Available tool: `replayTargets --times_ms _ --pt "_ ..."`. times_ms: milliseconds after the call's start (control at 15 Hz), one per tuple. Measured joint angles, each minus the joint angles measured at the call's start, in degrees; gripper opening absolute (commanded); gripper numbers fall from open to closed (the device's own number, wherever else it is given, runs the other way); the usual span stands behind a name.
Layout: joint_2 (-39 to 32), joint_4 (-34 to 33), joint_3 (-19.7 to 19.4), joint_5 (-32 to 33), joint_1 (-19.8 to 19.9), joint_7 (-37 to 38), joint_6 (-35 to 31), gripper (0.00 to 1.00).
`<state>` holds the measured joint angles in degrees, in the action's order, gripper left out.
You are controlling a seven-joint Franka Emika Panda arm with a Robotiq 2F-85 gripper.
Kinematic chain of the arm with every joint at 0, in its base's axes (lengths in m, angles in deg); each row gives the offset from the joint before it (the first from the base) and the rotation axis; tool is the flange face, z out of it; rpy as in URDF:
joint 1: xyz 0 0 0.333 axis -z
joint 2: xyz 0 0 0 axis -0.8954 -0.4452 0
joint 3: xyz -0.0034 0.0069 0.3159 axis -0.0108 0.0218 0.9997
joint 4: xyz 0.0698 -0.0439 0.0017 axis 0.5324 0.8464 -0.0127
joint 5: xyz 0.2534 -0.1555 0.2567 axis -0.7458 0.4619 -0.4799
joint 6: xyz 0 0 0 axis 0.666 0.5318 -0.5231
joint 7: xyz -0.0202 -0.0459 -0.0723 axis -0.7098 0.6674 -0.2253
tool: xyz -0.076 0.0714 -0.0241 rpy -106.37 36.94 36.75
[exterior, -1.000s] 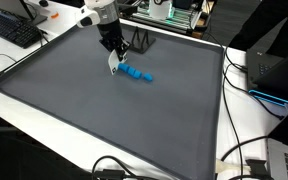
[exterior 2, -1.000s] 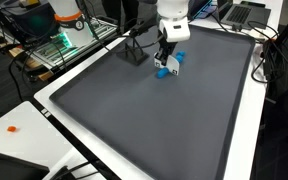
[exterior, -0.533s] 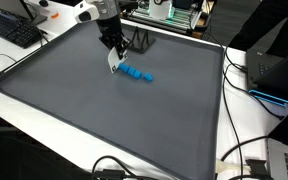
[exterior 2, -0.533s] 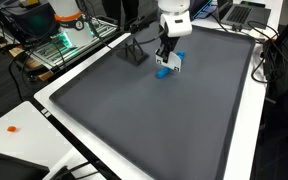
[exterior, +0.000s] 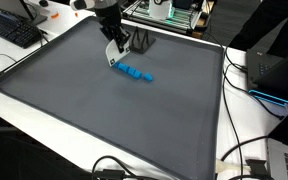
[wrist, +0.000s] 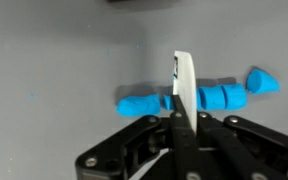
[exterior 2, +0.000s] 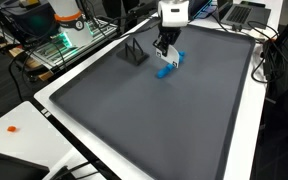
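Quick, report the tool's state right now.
Tool: closed, holding a thin white strip, close to the blue pieces.

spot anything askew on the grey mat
In the wrist view, the row of small blue pieces has its end blue piece split off and tilted. The shut gripper pinches a thin white strip.

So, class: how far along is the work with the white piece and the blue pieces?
Done: the shut fingers grip the white piece. In hand: it hangs over the row of blue pieces, apparently just off the grey mat. Left: the white piece is not yet set down, and a lone blue piece lies apart from the row.
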<state>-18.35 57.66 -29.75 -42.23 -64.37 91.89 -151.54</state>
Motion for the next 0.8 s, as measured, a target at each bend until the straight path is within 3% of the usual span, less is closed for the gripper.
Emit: replayTargets --times_ms 400,800 --pt "3.88 1.62 0.07 -6.11 -0.10 9.13 0.90 0.01" --pt "8.84 8.19 0.04 -13.58 -0.10 14.43 -0.26 0.01"
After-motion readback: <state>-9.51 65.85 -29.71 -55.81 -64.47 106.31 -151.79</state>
